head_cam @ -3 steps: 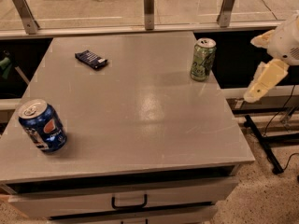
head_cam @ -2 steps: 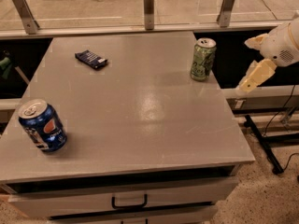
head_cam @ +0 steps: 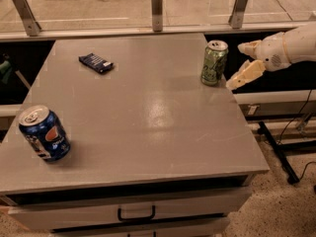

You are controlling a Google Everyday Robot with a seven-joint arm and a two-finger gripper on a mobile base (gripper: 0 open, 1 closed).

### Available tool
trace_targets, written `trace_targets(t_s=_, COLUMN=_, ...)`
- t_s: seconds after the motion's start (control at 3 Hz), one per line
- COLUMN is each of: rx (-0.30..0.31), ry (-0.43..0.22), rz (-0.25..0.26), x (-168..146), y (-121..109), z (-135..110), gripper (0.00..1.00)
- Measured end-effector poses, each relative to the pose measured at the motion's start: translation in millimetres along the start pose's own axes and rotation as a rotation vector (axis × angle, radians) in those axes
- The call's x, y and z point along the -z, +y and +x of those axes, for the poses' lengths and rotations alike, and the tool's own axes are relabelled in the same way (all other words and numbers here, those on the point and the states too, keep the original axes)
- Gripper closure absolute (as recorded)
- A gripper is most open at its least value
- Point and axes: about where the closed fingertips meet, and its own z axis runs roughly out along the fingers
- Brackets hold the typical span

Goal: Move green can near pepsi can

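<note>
Standing upright near the far right edge of the grey surface (head_cam: 148,112), the green can (head_cam: 214,63) shows its silver top. Just to its right, past the edge, the robot's hand (head_cam: 245,61) is wide open. Its 2 fingers (head_cam: 246,75) are spread apart and hold nothing. The lower finger points at the can from very close. The pepsi can (head_cam: 44,133) stands at the near left corner, well apart from the green can. 1 flat dark blue packet (head_cam: 96,62) lies at the far left.
</note>
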Motion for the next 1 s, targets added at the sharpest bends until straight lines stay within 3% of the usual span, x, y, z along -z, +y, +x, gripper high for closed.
trace_targets(t_s=0.33, rx=-0.064, ry=-0.118, rz=-0.080, x=-27.5, y=9.1, z=-19.9, gripper=0.00)
trace_targets(t_s=1.0, rx=-0.121, ry=-0.274, rz=-0.293, x=-57.6, y=67.0, z=-70.0, gripper=0.42)
